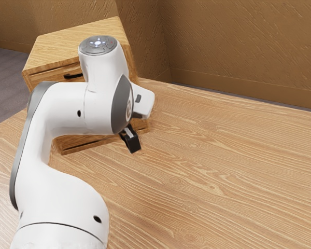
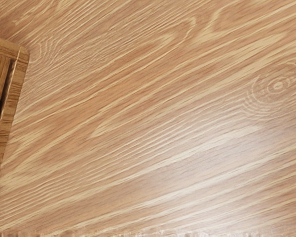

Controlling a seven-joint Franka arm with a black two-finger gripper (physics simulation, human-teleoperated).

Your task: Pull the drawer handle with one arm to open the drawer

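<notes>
The drawer handle (image 1: pixel 72 75) is a short black bar on the upper drawer front (image 1: pixel 47 75) of a wooden cabinet (image 1: pixel 67 49). The cabinet stands at the far end of the table (image 1: pixel 223 155), toward the exterior view's left. Only the handle's end on the exterior view's left is visible, because the white arm (image 1: pixel 57 171) crosses in front of the rest. The part of the drawer front that can be seen lies level with the cabinet's face, outlined by a thin dark seam. Lower down, a strip of the cabinet's lower front (image 1: pixel 85 143) shows under the arm, with a dark slot running along it. The black gripper (image 1: pixel 130 140) hangs near the cabinet's lower corner on the exterior view's right, pointing down at the table and close over it. It is lower than the handle and well apart from it, and it touches nothing. From this side I cannot tell whether the jaws are spread or pressed together. In the wrist view, the table (image 2: pixel 163 123) spreads out under the hand in pale oak grain. A corner of the cabinet (image 2: pixel 12 94) comes in at one edge, showing its wooden frame and a dark gap inside it. Brown panelled walls (image 1: pixel 238 36) close the room behind, and grey floor (image 1: pixel 2 78) lies beside the cabinet.
</notes>
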